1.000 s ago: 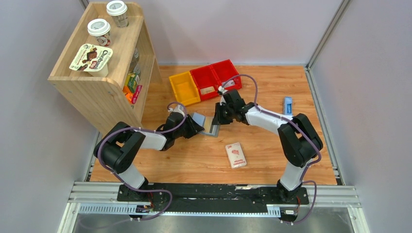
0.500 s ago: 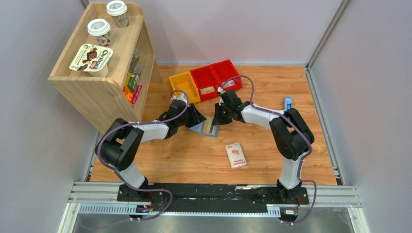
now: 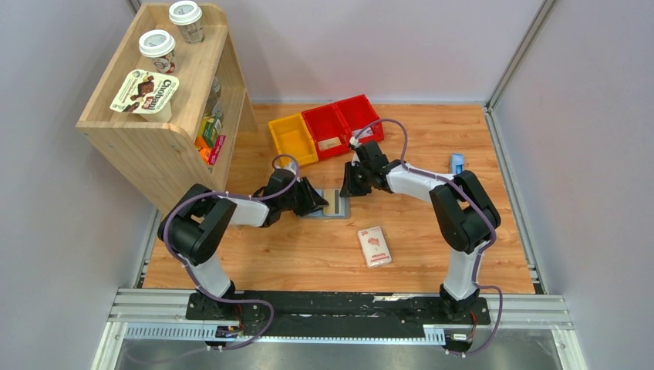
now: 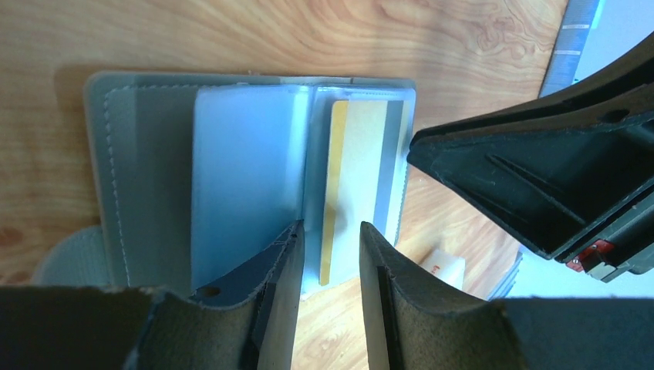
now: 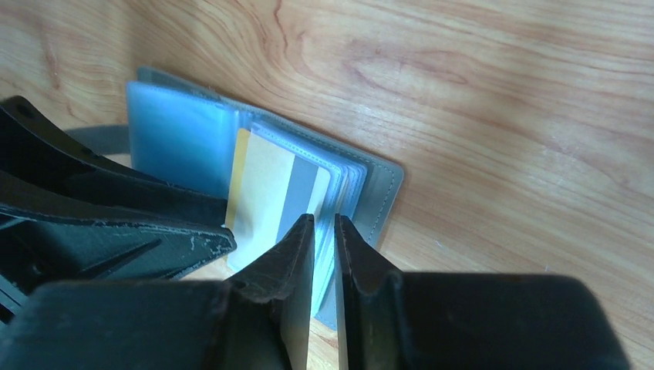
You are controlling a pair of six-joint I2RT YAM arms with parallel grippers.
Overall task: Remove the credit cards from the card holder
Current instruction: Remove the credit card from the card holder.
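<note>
My left claw (image 4: 330, 231) is open just a little bit, and nothing is pinched in it. One finger (image 4: 278, 262) rests on the pale blue pocket page. The other finger is over the pale tan part of a card. I think it sits there to press the card holder (image 4: 139, 169) flat, so it does not flip shut or slide away.

My right claw (image 5: 325, 220) is almost closed, with only a thin slit between its tips. The tips are at the edge of the clear pockets, by the end of the card with the grey stripe. I cannot tell if it has nipped the card or a pocket, or is only touching. I think it comes in from that side because that is where the pocket opens.

The card holder lies open on the wooden surface (image 5: 501, 116), right between my two claws. One of the credit cards (image 4: 359, 177) shows. It is tan and it is tucked inside its pocket, so it is not out yet. I cannot see if there are more cards under it.

A white-and-pink packet (image 3: 374, 247) lies nearer to my bases, well apart from the holder. Next I would pull the card gently. If I tug too hard, the whole holder may come along.
</note>
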